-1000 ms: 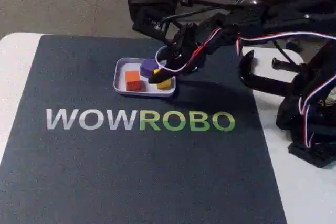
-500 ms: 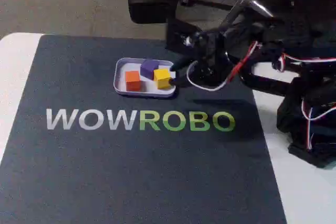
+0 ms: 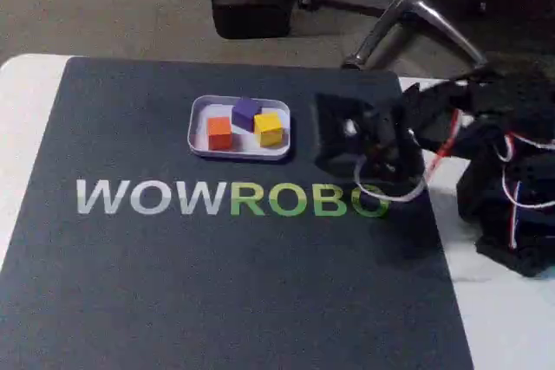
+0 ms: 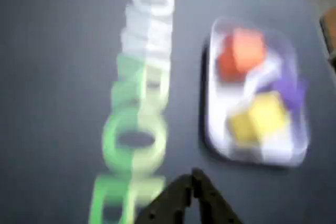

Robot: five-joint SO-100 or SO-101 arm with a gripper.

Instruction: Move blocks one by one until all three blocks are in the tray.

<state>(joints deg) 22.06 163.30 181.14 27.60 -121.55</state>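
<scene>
mat: dark, wide, printed with wowrobo lettering, lying on a white table.

arm: half a second ago it reached just beside the tray's right edge; now it is pulled back right, well clear of the tray, blurred in the fixed view.

tray: same spot on the mat above the lettering. in the wrist view the tray is smeared by motion.

blocks: all three inside the tray, unmoved since the last frame. orange at left, purple behind, yellow at right, near purple.

gripper: dark fingertips meet at a point in the wrist view, nothing between them, touching nothing. in the fixed view the gripper is too blurred to read.
</scene>
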